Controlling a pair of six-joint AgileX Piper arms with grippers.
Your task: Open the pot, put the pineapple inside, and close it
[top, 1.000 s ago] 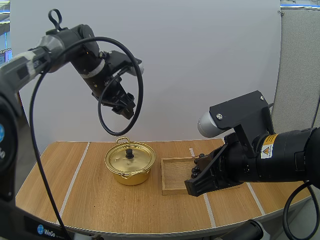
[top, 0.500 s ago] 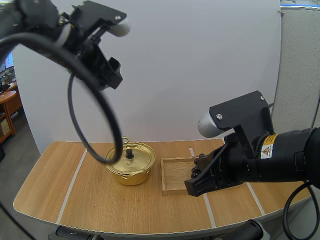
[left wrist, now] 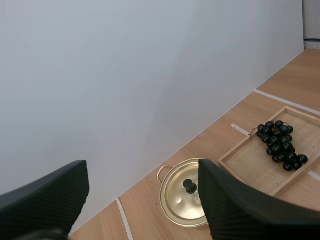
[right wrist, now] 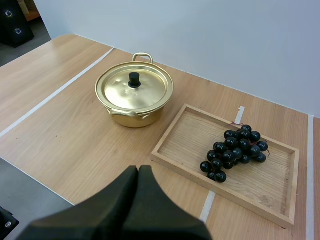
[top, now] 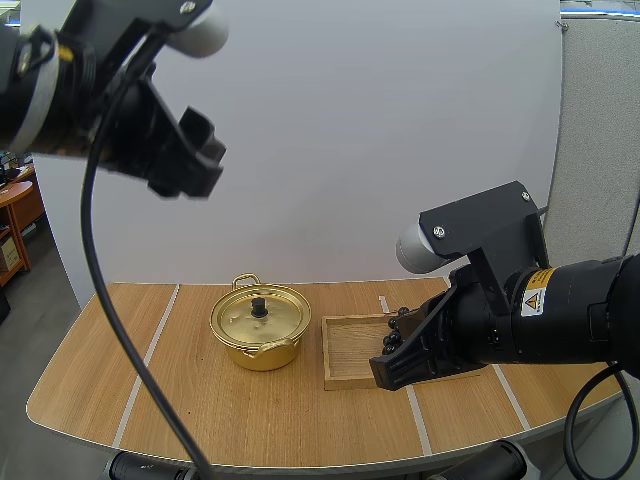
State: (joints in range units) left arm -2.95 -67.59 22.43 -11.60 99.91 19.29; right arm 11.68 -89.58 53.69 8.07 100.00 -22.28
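Wood bench across the bottom of the frame, left end effector spread wide in the upper left, right end effector closed on nothing lower right, tray right of centre, lidded pot just left of it, grapes lying in the tray.

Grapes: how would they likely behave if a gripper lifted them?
Probably floppy: the grapes are a loose cluster on a thin stem, so they may sag. The round berries look smooth, so perhaps slippery and squashable. The tray rim should limit rolling.

The right arm hides most of the grapes.
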